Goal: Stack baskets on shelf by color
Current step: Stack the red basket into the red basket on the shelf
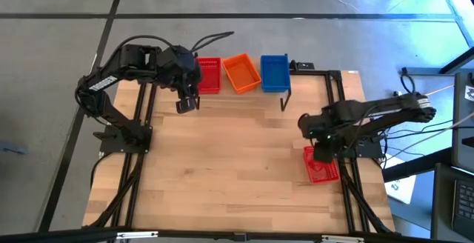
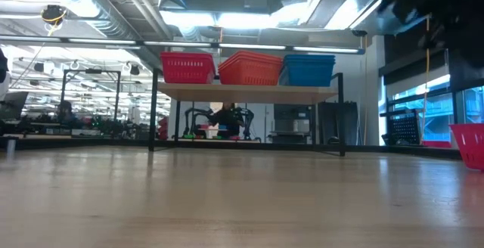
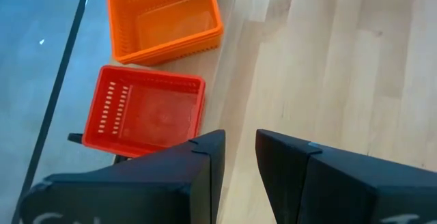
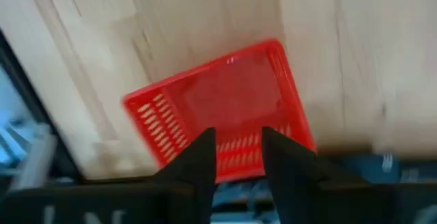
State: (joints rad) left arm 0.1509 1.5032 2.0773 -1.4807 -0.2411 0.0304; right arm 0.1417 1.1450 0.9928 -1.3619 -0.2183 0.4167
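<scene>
The shelf (image 2: 249, 91) stands at the table's far edge and bears red baskets (image 2: 185, 68), orange baskets (image 2: 251, 68) and blue baskets (image 2: 308, 70) side by side. Another red basket (image 1: 324, 170) rests on its bottom at the table's right edge. My right gripper (image 4: 239, 157) hangs open just above it, pointing down, with one perforated side wall (image 4: 239, 149) showing between its fingers. My left gripper (image 3: 240, 162) is open and holds nothing. It hovers above the table just in front of the shelf's red basket (image 3: 147, 108). My right gripper hovers over the red basket's side wall (image 4: 239, 149), coming from above. The fingers do not touch the wall.
Black frame rails (image 1: 141, 124) run along the table's left and right sides, and the right one (image 1: 348, 191) passes close by the lone red basket. The wooden tabletop (image 1: 237, 161) between the two arms is bare.
</scene>
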